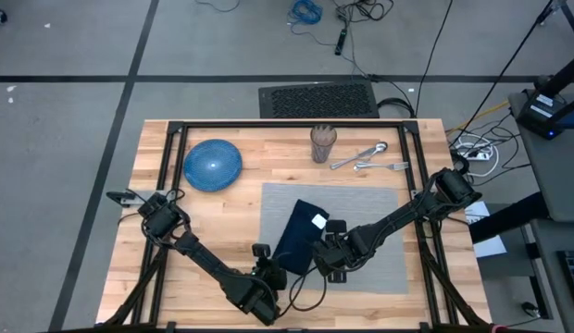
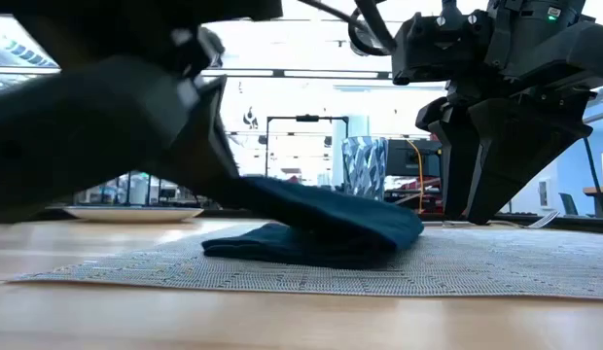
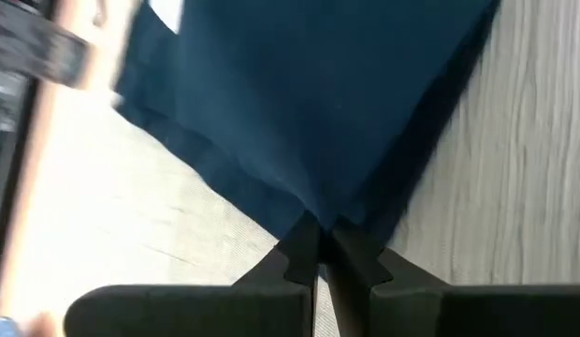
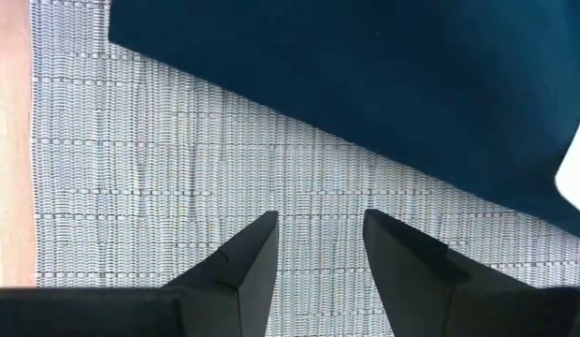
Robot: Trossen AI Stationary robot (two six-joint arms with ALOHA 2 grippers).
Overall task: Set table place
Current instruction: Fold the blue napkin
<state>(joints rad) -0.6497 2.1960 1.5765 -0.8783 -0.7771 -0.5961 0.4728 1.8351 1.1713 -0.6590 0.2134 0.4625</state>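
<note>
Grey woven placemat point(image 1: 370, 222) lies flat on the butcher-block table point(image 1: 222, 222), right of centre toward the near edge. A navy cloth napkin point(image 1: 301, 231) rests across the mat's left part, angled, with a white tag showing. The left gripper point(image 3: 318, 245) has its fingers pinched together on the napkin's near edge, lifting that edge off the mat. The right gripper point(image 4: 318, 243) hovers just beside the napkin over bare mat, its fingers point(image 4: 248, 253) parted and holding nothing. A blue plate point(image 1: 213, 165), a glass point(image 1: 323, 143) and cutlery point(image 1: 366, 159) sit well apart along the far side.
</note>
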